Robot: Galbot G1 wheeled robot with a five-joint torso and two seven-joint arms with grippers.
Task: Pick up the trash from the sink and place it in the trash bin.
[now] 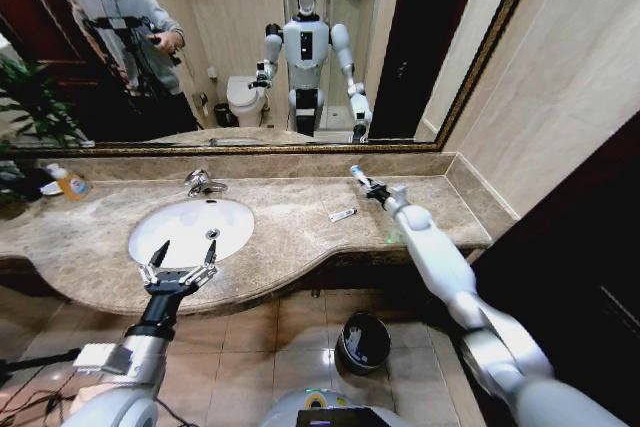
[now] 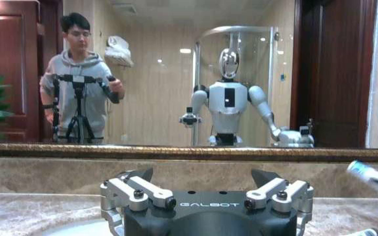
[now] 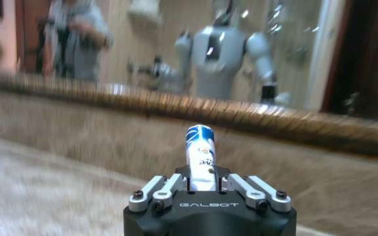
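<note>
Right end effector [image 1: 368, 185] held out over the marble surface [image 1: 300, 222], well to the right of the sink [image 1: 190, 230], fingers closed on a white tube with a blue cap [image 3: 200, 156]; the tube stands up out of the jaws, gripped only at its lower end. Left end effector [image 1: 181, 259] hangs at the sink's front rim, fingers spread wide, holding nothing. A flat white packet [image 1: 342, 214] lies on the surface between sink and right arm, not yet collected. Trash bin [image 1: 364, 341] sits on the floor below the surface's front edge, near the robot's base. Risks as I judge them: the grip on the tube is short, so a quick swing down could tip it or let it slip. The bin mouth is small and low, and a release from height or off-centre would drop the tube on the tiles. The right forearm could also clip the surface's edge while descending.
</note>
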